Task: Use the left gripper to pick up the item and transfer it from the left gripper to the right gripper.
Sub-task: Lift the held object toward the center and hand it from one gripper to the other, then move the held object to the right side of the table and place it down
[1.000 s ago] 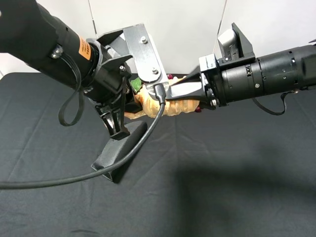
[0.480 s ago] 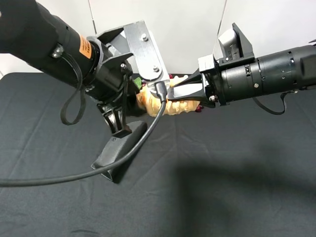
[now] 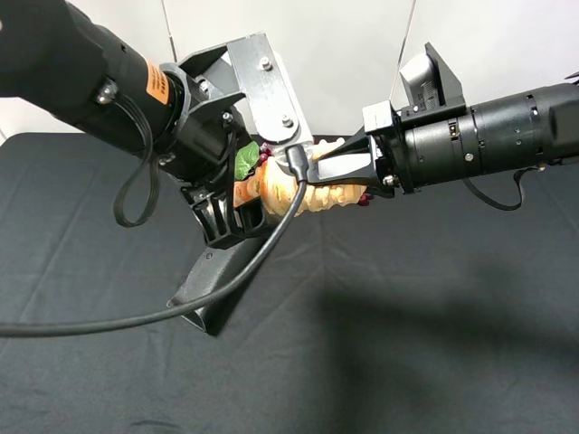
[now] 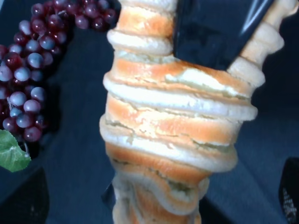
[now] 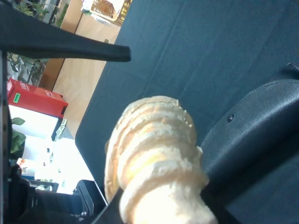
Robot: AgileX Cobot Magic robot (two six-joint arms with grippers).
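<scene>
The tan spiral-grooved roll [image 3: 321, 194] hangs in the air above the black table. My right gripper [image 3: 317, 165] is shut on its thicker end, coming in from the right. My left gripper [image 3: 237, 223] is open around the tapered end, with its black fingers standing off the roll on both sides. In the left wrist view the roll [image 4: 173, 135] fills the middle, with a black right finger [image 4: 210, 32] across its top. In the right wrist view the roll [image 5: 154, 158] lies against one black finger [image 5: 252, 126].
A red grape bunch [image 4: 28, 56] with a green leaf [image 3: 244, 163] lies on the table behind the roll. A black curved wedge-shaped piece [image 3: 213, 285] sits on the cloth below my left gripper. A loose black cable [image 3: 136, 321] hangs from the left arm over the table.
My left gripper has opened off the roll's tapered end and shifted slightly right and down. The roll stays in the right gripper. The grape leaf now shows.
</scene>
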